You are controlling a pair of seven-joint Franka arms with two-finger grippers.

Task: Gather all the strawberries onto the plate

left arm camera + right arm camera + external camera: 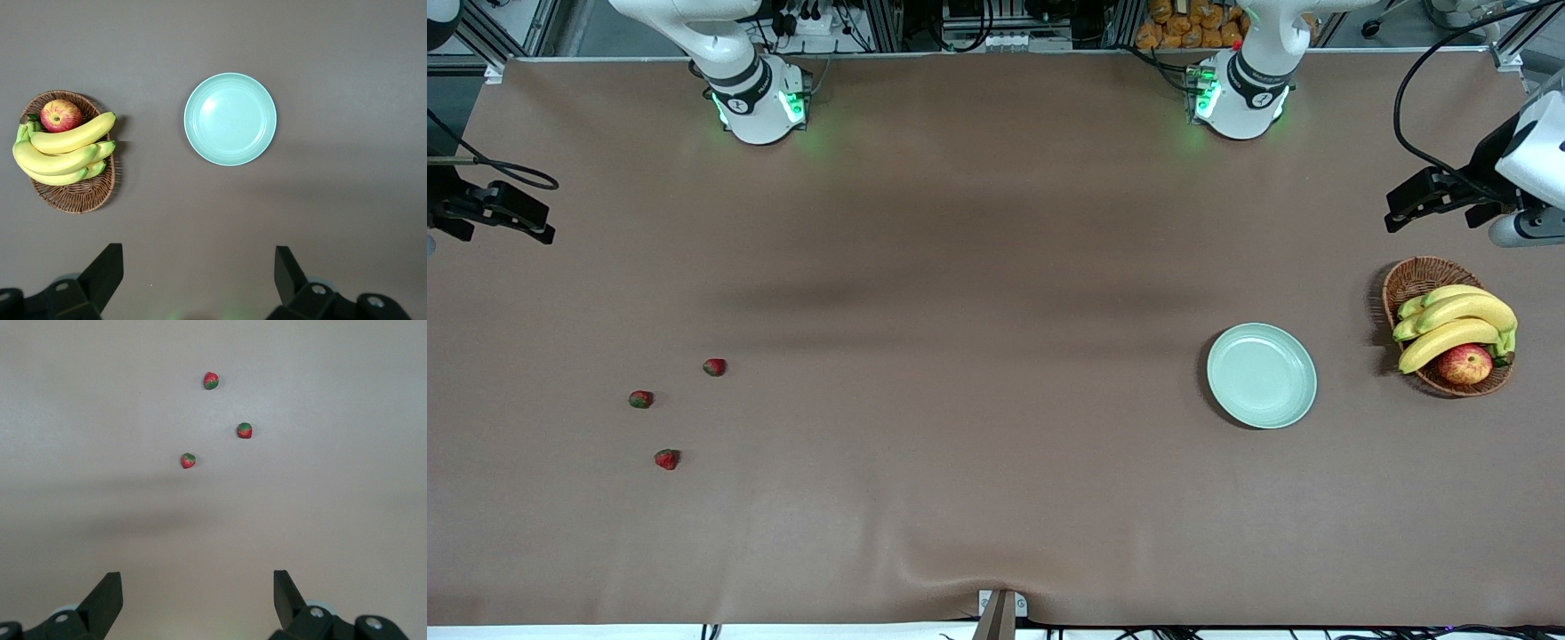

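Three tiny red strawberries lie apart on the brown table toward the right arm's end: one (714,366), one (640,399) and the one nearest the front camera (666,459). They also show in the right wrist view (211,381) (245,431) (188,461). The pale mint-green plate (1261,375) (230,119) sits empty toward the left arm's end. My right gripper (503,213) (198,580) is open and empty, held high over its end of the table. My left gripper (1436,203) (198,257) is open and empty, held high over the table beside the basket.
A brown wicker basket (1423,276) (73,193) holds bananas (1458,320) and a red-yellow apple (1464,364), beside the plate toward the left arm's end. The brown cloth (978,400) covers the whole table.
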